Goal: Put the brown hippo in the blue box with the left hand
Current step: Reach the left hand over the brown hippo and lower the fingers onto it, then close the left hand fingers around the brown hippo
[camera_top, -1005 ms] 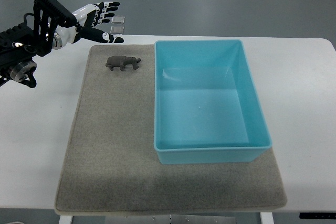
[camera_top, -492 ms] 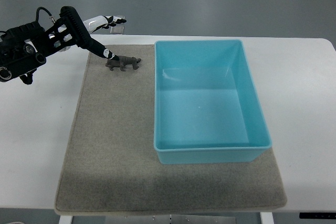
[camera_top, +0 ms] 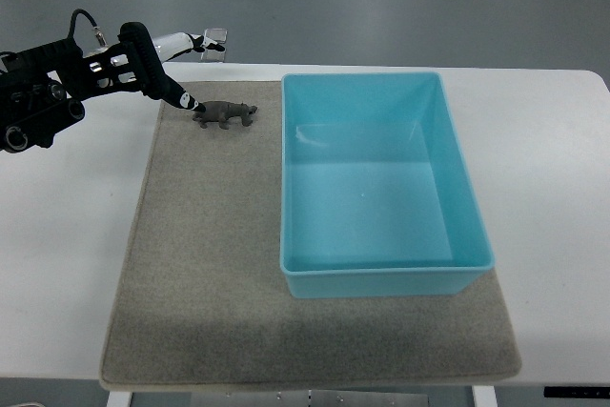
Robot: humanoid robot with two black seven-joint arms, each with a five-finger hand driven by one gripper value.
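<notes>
The left hand (camera_top: 167,64) reaches from the left, fingers extended, holding nothing; one dark fingertip (camera_top: 189,103) touches the hippo's (camera_top: 225,114) rump. The hippo stands on the mat (camera_top: 200,264), beside the box (camera_top: 381,183). A careless poke could topple it.

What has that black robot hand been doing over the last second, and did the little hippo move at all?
The left hand swung down from above the table's far edge to the mat; one fingertip now reaches the brown hippo's rear. No grasp shows yet. The hippo has barely shifted, and the empty blue box stayed put.
</notes>
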